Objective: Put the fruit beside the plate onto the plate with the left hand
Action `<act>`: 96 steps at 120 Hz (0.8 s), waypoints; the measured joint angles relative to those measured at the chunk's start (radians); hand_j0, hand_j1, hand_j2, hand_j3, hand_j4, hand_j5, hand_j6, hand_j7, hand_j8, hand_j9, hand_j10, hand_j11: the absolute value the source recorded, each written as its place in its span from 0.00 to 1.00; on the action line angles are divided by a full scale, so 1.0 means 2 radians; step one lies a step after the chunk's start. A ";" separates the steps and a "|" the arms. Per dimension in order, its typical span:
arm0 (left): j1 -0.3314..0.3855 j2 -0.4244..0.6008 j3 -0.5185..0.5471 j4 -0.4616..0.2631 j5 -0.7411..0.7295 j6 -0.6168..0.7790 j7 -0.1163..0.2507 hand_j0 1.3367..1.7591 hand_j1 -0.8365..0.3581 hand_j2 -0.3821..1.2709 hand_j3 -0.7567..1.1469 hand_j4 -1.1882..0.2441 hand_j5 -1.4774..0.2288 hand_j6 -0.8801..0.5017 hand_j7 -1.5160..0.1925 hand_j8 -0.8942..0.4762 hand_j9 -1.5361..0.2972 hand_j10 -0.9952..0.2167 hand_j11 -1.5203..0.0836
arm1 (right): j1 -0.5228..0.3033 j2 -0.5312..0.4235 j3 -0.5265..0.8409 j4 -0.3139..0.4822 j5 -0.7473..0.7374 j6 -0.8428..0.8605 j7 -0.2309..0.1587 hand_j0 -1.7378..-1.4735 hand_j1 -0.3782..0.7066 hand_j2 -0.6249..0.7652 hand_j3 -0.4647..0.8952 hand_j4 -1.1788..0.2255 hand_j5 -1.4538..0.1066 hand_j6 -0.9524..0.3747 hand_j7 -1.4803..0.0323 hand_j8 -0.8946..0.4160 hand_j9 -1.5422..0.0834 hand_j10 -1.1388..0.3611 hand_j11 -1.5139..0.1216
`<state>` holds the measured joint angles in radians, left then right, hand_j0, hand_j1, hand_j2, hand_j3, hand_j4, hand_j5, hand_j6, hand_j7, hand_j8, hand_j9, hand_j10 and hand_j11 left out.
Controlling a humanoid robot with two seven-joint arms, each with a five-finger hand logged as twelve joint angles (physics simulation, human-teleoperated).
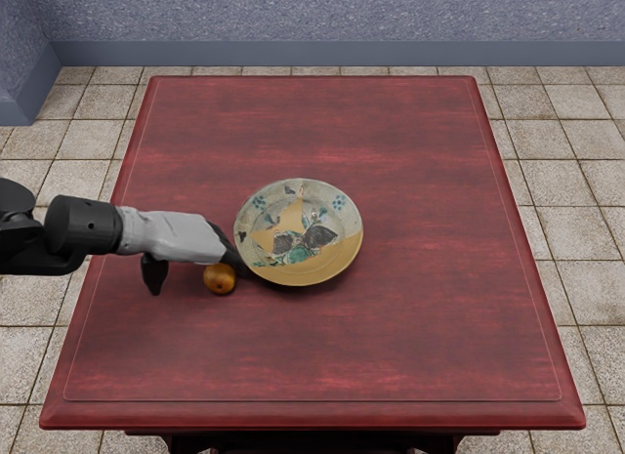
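- Reaching in from the left edge over the dark red wooden table (pixel 410 337): left hand (pixel 200 245), grey-backed, low above the tabletop.
- Spread open, gripping nothing; dark fingers (pixel 227 247) stretched right as far as the near-left rim of the round, ochre-edged painted ceramic plate (pixel 347 254), thumb hanging down further left.
- Lying on the table just near of those fingers, between thumb and plate: small round orange-brown fruit (pixel 220 278), just beside the plate's near-left rim, not on it.
- Cannot tell whether fruit and fingers touch.
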<state>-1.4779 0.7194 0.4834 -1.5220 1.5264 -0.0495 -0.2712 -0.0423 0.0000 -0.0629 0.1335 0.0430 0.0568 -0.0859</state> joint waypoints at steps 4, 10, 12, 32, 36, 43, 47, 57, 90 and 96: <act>0.002 -0.001 0.000 0.000 0.000 0.000 0.000 0.76 0.73 0.26 0.40 0.65 0.67 0.45 0.69 0.46 0.65 0.61 0.74 | 0.000 0.000 0.000 0.000 0.000 0.000 0.000 0.30 0.05 0.45 0.34 0.82 0.91 0.70 0.96 0.66 0.93 0.74 0.91; 0.002 -0.001 0.000 0.000 -0.001 0.000 0.000 0.76 0.73 0.26 0.40 0.65 0.67 0.45 0.69 0.46 0.65 0.61 0.74 | 0.000 0.000 0.000 0.000 0.000 0.000 0.000 0.30 0.05 0.45 0.34 0.82 0.91 0.70 0.96 0.66 0.93 0.74 0.91; 0.003 -0.001 0.000 0.000 -0.001 0.000 0.000 0.76 0.73 0.26 0.40 0.65 0.67 0.45 0.69 0.46 0.65 0.61 0.74 | 0.000 0.000 0.000 0.000 0.000 0.000 0.000 0.30 0.05 0.45 0.34 0.82 0.91 0.70 0.96 0.66 0.93 0.74 0.91; 0.002 -0.001 0.000 0.000 -0.003 0.000 0.000 0.76 0.71 0.27 0.40 0.63 0.65 0.44 0.67 0.44 0.64 0.58 0.72 | 0.000 0.000 0.000 0.000 0.000 0.000 0.000 0.30 0.05 0.45 0.34 0.82 0.91 0.70 0.96 0.66 0.93 0.74 0.91; 0.002 -0.001 0.001 0.000 -0.003 0.000 0.000 0.76 0.70 0.27 0.40 0.62 0.64 0.43 0.66 0.44 0.63 0.58 0.71 | 0.000 0.000 0.000 0.000 0.000 0.000 0.000 0.30 0.05 0.45 0.34 0.82 0.91 0.70 0.96 0.66 0.93 0.74 0.91; 0.002 -0.001 0.001 0.000 -0.004 -0.001 0.000 0.76 0.68 0.27 0.40 0.61 0.63 0.42 0.65 0.43 0.62 0.57 0.70 | 0.000 0.000 0.000 0.000 0.000 0.000 0.000 0.30 0.05 0.45 0.34 0.82 0.91 0.70 0.96 0.66 0.93 0.74 0.91; 0.002 -0.001 0.001 0.000 -0.004 -0.001 0.000 0.76 0.68 0.27 0.40 0.61 0.63 0.41 0.65 0.42 0.61 0.56 0.69 | 0.000 0.000 0.000 0.000 0.000 0.000 0.000 0.30 0.05 0.45 0.34 0.82 0.91 0.70 0.96 0.66 0.93 0.74 0.91; 0.002 -0.001 0.001 0.000 -0.004 -0.001 0.000 0.76 0.66 0.27 0.40 0.59 0.61 0.40 0.63 0.41 0.60 0.54 0.68 | 0.000 0.000 0.000 0.000 0.000 0.000 0.000 0.30 0.05 0.45 0.34 0.82 0.91 0.70 0.96 0.66 0.93 0.74 0.91; 0.006 -0.001 0.001 0.001 -0.004 0.002 0.000 0.76 0.62 0.28 0.40 0.57 0.59 0.37 0.61 0.37 0.58 0.51 0.65 | 0.000 0.000 0.000 0.000 0.000 0.000 0.000 0.30 0.05 0.45 0.34 0.82 0.91 0.70 0.96 0.66 0.93 0.74 0.91; 0.006 -0.001 0.001 0.002 -0.004 0.003 0.000 0.76 0.62 0.28 0.40 0.56 0.58 0.36 0.60 0.36 0.57 0.51 0.64 | 0.000 0.000 0.000 0.000 0.000 0.000 0.000 0.30 0.05 0.45 0.34 0.82 0.91 0.70 0.96 0.66 0.93 0.74 0.91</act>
<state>-1.4665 0.7179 0.4846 -1.5186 1.5183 -0.0436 -0.2703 -0.0428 0.0000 -0.0629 0.1335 0.0430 0.0568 -0.0859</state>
